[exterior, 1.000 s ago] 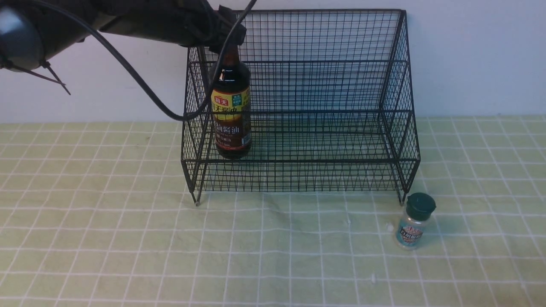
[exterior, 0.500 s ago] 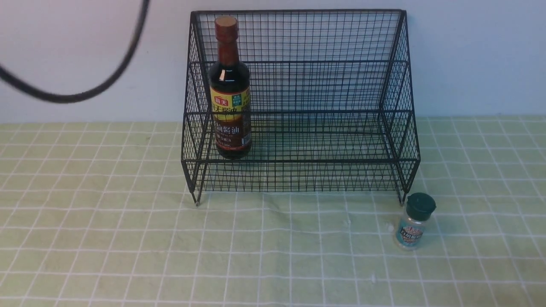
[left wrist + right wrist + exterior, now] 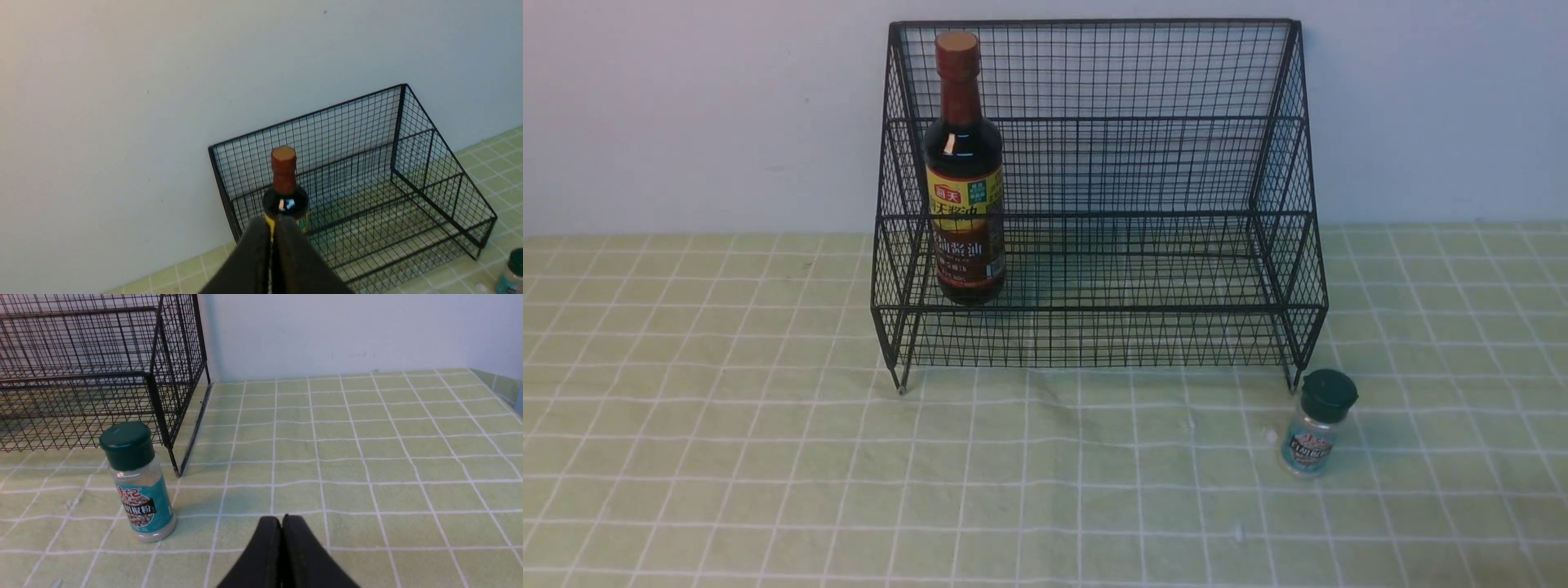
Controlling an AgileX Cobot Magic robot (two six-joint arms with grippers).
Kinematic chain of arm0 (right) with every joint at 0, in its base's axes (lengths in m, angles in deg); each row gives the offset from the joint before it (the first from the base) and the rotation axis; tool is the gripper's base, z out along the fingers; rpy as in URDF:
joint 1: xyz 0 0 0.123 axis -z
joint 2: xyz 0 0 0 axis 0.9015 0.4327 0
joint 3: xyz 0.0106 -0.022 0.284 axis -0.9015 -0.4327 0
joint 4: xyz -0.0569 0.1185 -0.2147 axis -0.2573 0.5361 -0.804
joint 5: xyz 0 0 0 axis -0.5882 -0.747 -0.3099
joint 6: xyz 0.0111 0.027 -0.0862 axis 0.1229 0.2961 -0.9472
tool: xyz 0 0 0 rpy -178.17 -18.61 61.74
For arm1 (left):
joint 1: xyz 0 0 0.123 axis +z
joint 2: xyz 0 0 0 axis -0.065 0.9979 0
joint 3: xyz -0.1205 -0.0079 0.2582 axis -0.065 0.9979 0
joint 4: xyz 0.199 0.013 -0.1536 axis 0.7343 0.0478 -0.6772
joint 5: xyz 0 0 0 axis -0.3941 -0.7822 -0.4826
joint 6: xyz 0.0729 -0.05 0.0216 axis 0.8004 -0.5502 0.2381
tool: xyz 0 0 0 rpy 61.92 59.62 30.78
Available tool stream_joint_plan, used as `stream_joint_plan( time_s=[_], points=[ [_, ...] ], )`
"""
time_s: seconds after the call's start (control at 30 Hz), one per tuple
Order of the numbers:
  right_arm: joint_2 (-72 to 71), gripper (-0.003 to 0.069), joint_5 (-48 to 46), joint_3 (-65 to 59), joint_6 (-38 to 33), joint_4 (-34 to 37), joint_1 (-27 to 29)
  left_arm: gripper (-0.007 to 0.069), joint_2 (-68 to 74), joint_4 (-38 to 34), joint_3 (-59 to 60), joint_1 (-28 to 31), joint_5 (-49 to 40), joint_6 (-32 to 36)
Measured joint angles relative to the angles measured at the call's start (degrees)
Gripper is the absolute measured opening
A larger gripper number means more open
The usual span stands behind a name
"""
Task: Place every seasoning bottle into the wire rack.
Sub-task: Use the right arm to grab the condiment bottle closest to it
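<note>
The rack (image 3: 1143, 73) stands on the counter (image 3: 727, 457), its tall back against the pale wall (image 3: 686, 114). The counter is covered in a light green cloth with a white grid.

The sauce bottle (image 3: 965, 204) stands upright inside the rack on the lowest tier, just behind the front rail and close against the rack's left side. Its brown-red cap reaches almost to the top rim of the rack's back.

The shaker jar (image 3: 1313, 425) stands upright on the counter outside the rack, just in front of the rack's right front leg. In the right wrist view it is close to the leg but apart from it. Its dark green cap is on and its teal label faces forward.

The left claw (image 3: 273, 228) is clenched with its two fingers pressed together, grasping nothing, and sits off the rack's left front with the sauce bottle beyond its tips. The right claw (image 3: 282, 522) is also clenched and empty, low over the counter in front of the rack's right end, near the shaker jar without touching it.
</note>
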Motion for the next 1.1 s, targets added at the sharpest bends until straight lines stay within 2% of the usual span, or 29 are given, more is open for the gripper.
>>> stream_joint_plan(
  time_s=[0.27,0.47,0.7,0.83,0.9,1.1],
  points=[
    [0.0,-0.0015,0.0,0.0,0.0,0.0,0.0,-0.0006,-10.5,-4.0,13.1,0.0,-3.4,-0.4],
    [0.0,-0.0015,0.0,0.0,0.0,0.0,0.0,-0.0006,-13.1,-3.6,14.8,0.0,-7.7,-0.1],
    [0.0,-0.0015,0.0,0.0,0.0,0.0,0.0,-0.0006,-15.9,-0.2,15.7,0.0,-6.4,-0.3],
    [0.0,-0.0015,0.0,0.0,0.0,0.0,0.0,-0.0006,-21.4,2.6,23.4,1.3,1.0,-1.6],
    [0.0,-0.0015,0.0,0.0,0.0,0.0,0.0,-0.0006,-28.6,3.1,34.2,3.7,8.3,-2.3],
    [0.0,-0.0015,0.0,0.0,0.0,0.0,0.0,-0.0006,-44.5,3.2,59.9,9.1,22.8,-2.6]
  ],
)
